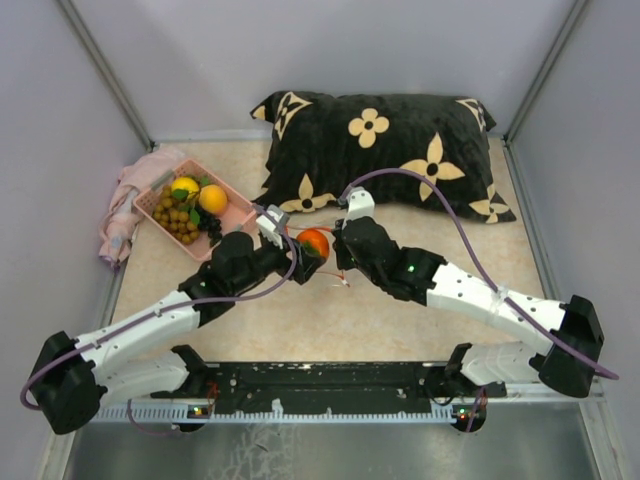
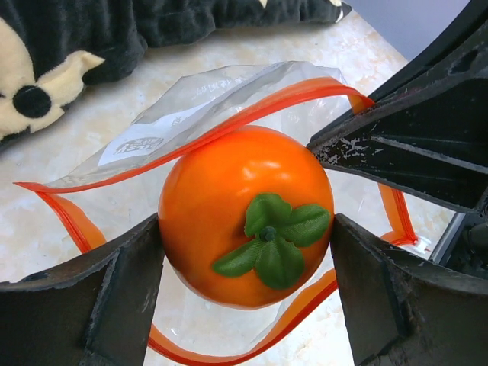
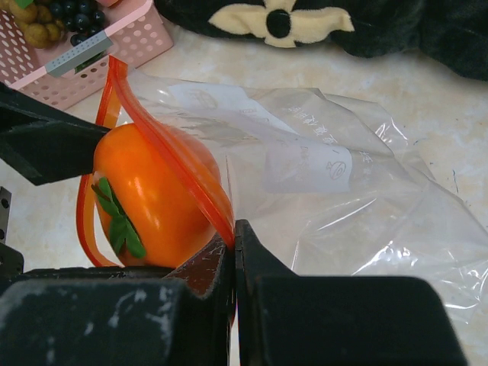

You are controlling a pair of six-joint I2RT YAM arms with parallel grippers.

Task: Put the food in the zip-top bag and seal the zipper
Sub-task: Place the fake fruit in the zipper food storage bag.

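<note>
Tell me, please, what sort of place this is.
Likely a robot test cell: plain grey walls enclose a small tabletop, two arms are bolted at its near edge, and props include a pink basket of toy fruit and a flowered pillow.

The orange fruit [image 2: 229, 198], glossy and round with a green leafy cap [image 2: 271, 244] facing outward, sat in the open mouth of the zip-top bag [image 3: 335, 191], clamped on both sides by the left gripper [image 2: 245, 255]. How far inside it reached was hard to tell. The zipper [image 2: 252, 114], a thin red-orange strip, stood unsealed and looped around the fruit; the right gripper [image 3: 235, 248] pinched its near edge. The clear, crinkled pouch hung down from the right gripper. The other food lay in the pink basket [image 1: 240, 213]: a yellow ball [image 1: 184, 185], an orange ball [image 1: 212, 198] and a tan-brown cluster [image 1: 176, 218].
</note>
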